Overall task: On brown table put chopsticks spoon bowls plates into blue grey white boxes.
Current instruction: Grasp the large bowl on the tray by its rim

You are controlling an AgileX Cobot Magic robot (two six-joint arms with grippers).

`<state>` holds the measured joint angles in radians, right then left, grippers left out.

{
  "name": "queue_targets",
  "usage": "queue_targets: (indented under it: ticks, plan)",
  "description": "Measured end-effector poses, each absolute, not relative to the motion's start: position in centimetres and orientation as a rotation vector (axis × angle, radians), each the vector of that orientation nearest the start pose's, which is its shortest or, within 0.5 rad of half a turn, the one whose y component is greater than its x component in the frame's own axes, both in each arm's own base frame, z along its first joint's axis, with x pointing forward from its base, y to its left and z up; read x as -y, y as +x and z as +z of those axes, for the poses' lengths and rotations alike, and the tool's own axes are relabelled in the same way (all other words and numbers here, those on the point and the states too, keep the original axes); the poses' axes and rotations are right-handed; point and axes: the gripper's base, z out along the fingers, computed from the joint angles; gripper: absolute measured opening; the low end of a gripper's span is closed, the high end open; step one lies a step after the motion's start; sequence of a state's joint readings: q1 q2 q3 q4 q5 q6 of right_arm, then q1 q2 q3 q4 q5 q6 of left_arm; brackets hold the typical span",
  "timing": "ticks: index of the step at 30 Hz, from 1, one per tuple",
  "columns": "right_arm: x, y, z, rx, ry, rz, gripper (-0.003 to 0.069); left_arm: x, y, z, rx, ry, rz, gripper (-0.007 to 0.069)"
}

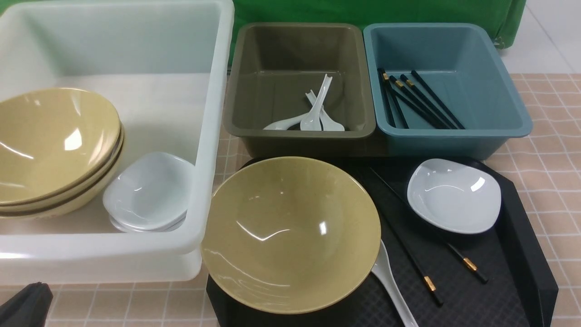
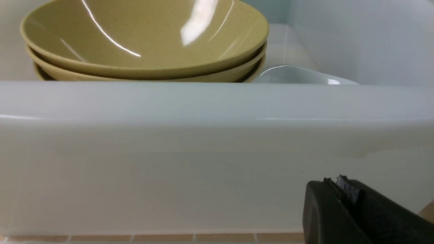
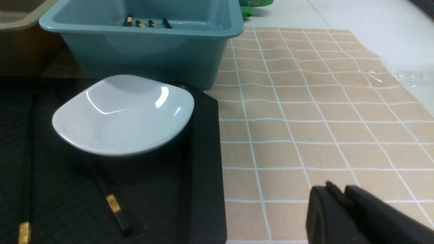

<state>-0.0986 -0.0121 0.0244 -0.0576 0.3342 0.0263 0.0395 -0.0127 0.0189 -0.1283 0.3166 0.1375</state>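
Left gripper (image 1: 25,304): hanging low before the white tub (image 1: 136,41), jaws pressed together, gripping nothing.
Tub: holding the stacked bowls (image 1: 50,145) and stacked plates (image 1: 150,190).
Grey box (image 1: 281,50): holding sorted spoons (image 1: 313,120).
Blue box (image 1: 431,45): holding sorted chopsticks (image 1: 427,102).
Black tray (image 1: 499,299): carrying the loose bowl (image 1: 290,231). A spoon (image 1: 390,277) is lying half hidden by its rim, cut off below. Two loose chopsticks (image 1: 429,284) are slanting far-left to near-right, one passing under the loose plate (image 1: 454,195).
Right gripper (image 3: 339,189): slightly open, empty, hovering over the brown table (image 1: 544,159) beside the tray, likely the nearer arm for that plate.
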Motion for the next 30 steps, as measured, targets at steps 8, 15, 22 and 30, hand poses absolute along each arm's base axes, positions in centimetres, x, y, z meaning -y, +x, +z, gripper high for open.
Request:
queue_targets:
  ticks: [8,15,22,30]
  plan:
    - [0.6,5.6,19.3,-1.624,0.056,-0.111,0.0114,-0.1,5.6,19.8,-1.593,-0.011,0.031,0.0006]
    - [0.4,5.2,22.7,-1.237,0.024,-0.107,0.0121,-0.5,5.1,23.1,-1.224,-0.045,0.067,0.0006]
    - [0.2,4.4,24.4,-1.031,0.11,0.076,0.0128,-0.7,4.5,24.4,-1.066,-0.091,0.026,0.0006]
    - [0.1,4.1,25.0,-0.959,0.207,0.281,0.0127,-0.6,3.8,25.9,-0.926,-0.272,-0.34,0.0006]
